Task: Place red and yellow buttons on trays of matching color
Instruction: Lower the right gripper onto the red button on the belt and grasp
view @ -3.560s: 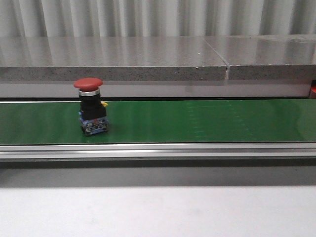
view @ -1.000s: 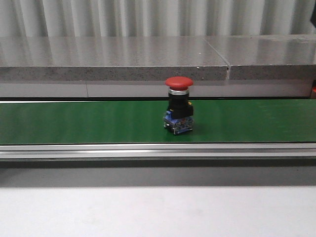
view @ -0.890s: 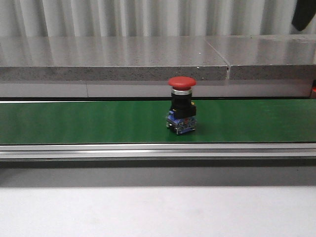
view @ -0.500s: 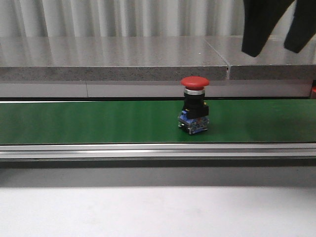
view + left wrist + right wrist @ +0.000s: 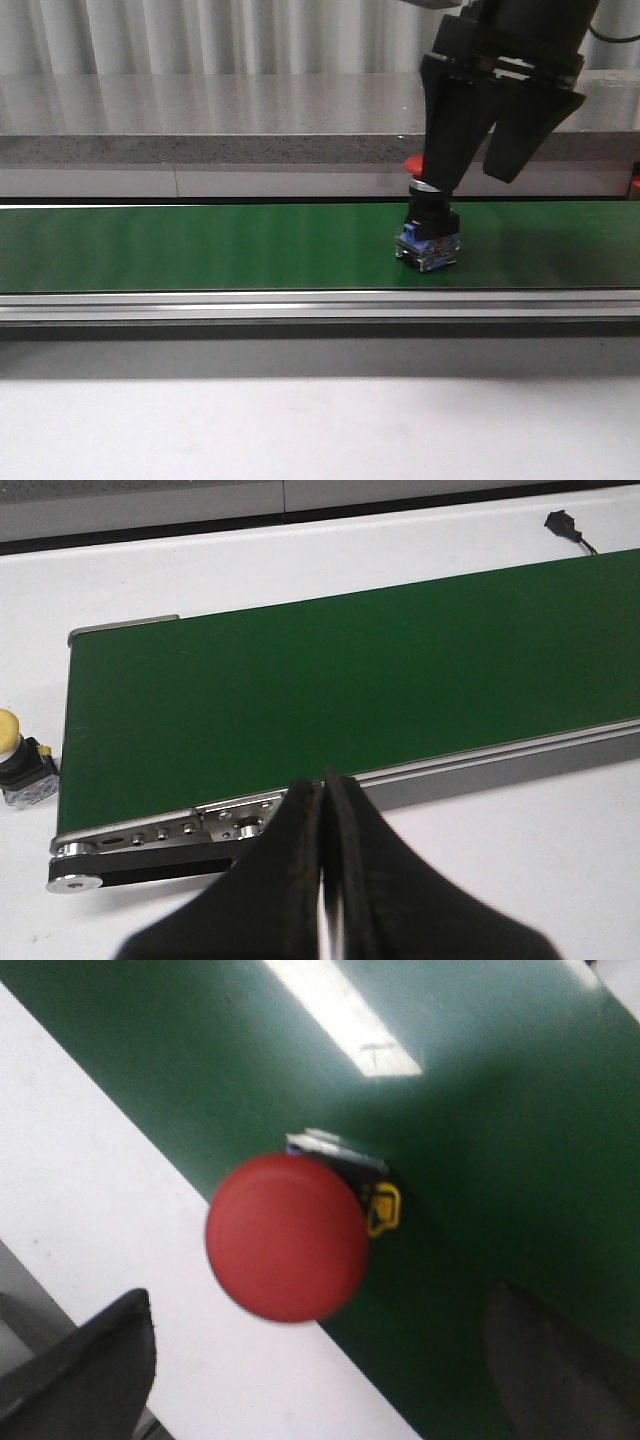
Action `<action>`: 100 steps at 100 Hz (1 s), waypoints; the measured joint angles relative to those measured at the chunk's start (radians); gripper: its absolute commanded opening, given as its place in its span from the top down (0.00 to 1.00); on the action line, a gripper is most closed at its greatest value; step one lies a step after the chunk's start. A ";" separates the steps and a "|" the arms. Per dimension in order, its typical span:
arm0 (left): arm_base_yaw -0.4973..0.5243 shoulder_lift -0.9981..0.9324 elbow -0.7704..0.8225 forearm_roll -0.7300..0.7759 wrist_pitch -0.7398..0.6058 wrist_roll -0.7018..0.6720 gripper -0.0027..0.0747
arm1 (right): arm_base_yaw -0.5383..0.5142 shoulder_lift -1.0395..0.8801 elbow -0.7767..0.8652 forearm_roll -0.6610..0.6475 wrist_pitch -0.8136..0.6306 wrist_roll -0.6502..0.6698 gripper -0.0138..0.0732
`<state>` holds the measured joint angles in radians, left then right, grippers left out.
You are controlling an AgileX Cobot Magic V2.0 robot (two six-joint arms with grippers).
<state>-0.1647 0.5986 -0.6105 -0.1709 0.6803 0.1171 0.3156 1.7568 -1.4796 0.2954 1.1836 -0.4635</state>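
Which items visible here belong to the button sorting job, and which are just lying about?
Part of the job:
- red button, upright on the green conveyor belt
- yellow button, on the white table off the belt's end
- right gripper, fingers open over the red button
- left gripper, fingers shut, holding nothing

Just lying about:
- black plug on the table

The edge of a red tray, also part of the job, is in view at the far right.

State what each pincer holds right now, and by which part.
Nothing. The right pincer is open above the red button; the left pincer is shut on nothing.
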 measured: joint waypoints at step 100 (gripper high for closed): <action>0.000 0.000 0.000 0.000 0.000 0.000 0.99 | -0.142 -0.050 -0.030 -0.027 -0.095 0.016 0.71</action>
<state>-0.1647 0.5986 -0.6105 -0.1709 0.6803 0.1171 0.1738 1.7071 -1.5098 0.2687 1.0890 -0.4474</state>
